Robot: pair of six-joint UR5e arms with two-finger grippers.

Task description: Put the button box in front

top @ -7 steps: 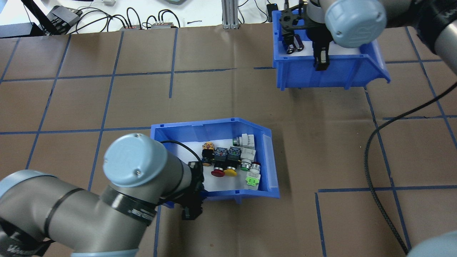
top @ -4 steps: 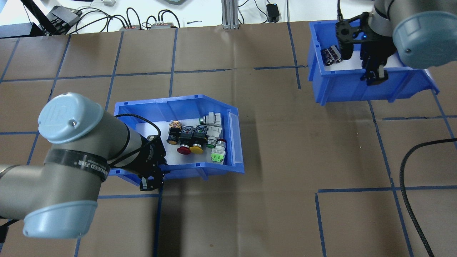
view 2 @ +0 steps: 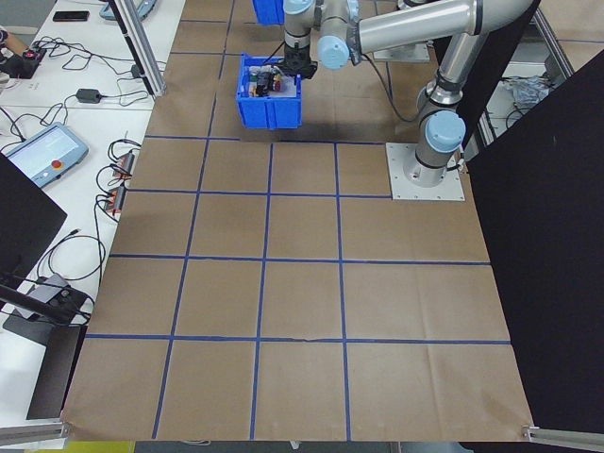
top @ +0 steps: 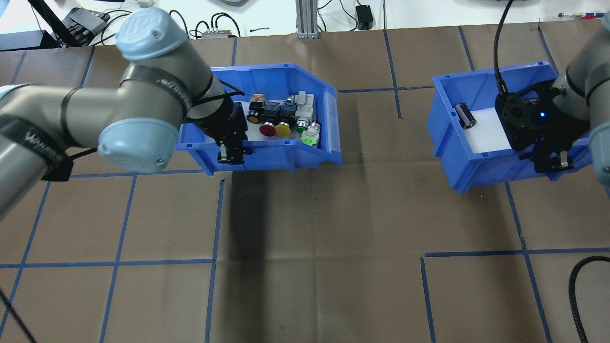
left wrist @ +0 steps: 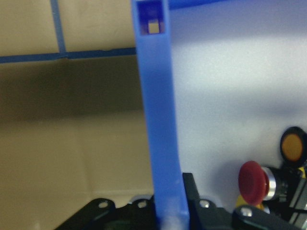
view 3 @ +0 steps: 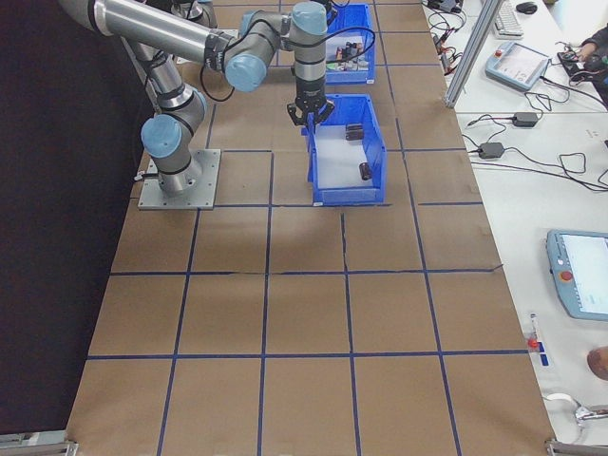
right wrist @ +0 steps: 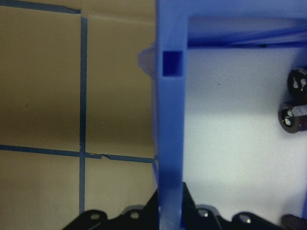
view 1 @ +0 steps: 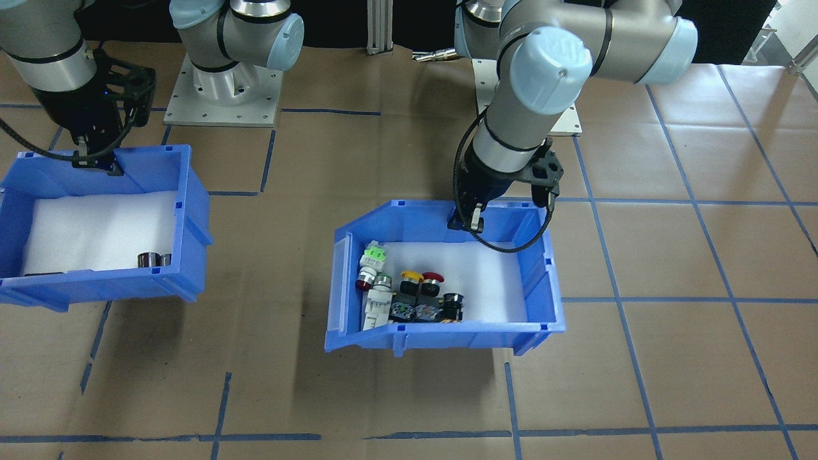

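Since the earlier overhead pictures, the button box (top: 267, 119) has travelled from the near centre of the table toward eleven o'clock, and it now sits high in that view, just below the table's far edge. The left gripper (top: 232, 153) is clamped on the box's near wall, one finger inside and one outside, as the left wrist view shows with the blue wall running between the black fingers. A dark shadow lies on the paper under the box. Inside, on the white foam, the red, yellow and green push buttons (top: 282, 121) are bunched toward the sloped end.

The second blue bin (top: 481, 124) has come nearer, from the far right corner to about two o'clock. The right gripper (top: 552, 162) is closed on its near wall, and a dark cylinder (top: 465, 116) lies on its foam.

The table (top: 333, 238) is covered in brown paper with a blue tape grid. Beyond the far edge runs a white bench with cables and small boxes (top: 190, 28); in the side view a tablet-like pendant (view 2: 42, 156) lies there.
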